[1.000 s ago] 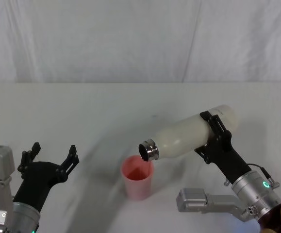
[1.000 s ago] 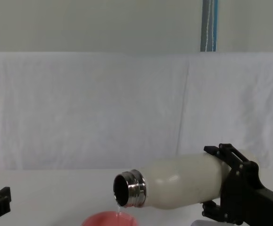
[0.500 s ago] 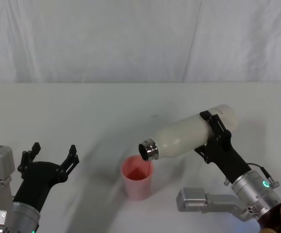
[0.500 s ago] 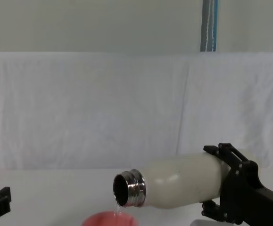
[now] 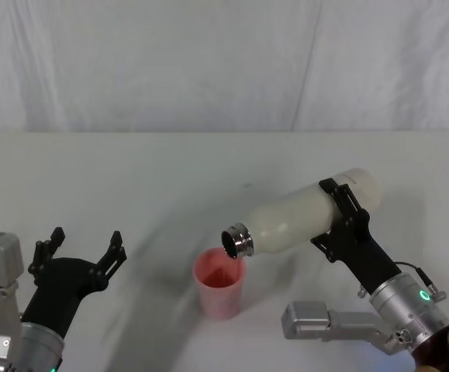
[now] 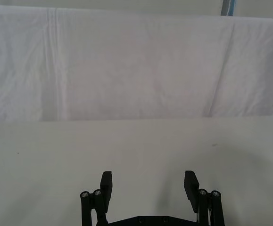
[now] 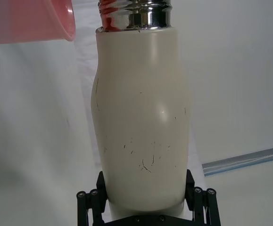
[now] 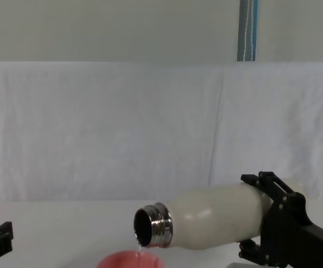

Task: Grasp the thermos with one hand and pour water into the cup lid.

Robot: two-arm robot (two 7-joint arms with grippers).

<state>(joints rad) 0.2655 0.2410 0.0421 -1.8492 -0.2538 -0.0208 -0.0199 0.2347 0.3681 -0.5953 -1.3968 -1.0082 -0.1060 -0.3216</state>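
Holding almost exactly the pose of a second ago, the right claw [image 5: 347, 219] stays clamped around the lower body of the tall cream-white matte thermos [image 5: 305, 215], its black fingers [image 7: 198, 200] pressed against both sides of the bottle. The thermos lies nearly level, and its shiny threaded steel neck [image 8: 154, 224] points away from the claw toward the robot's left, dipped slightly. Little has changed: the neck looks about as high in the chest view as a second ago, and a thin trickle still appears to hang from its lip, though it is faint. The small salmon-pink cup lid [image 5: 219, 283] stands on the white worktop [image 5: 170, 178] directly under the mouth, beyond the bottle's far end from the claw, not touching the neck. I judge the pour to be under way and steady, with little tilt left to add. The left claw [image 5: 81, 252] rests low on the other side, spread wide and empty, well apart from the cup lid.
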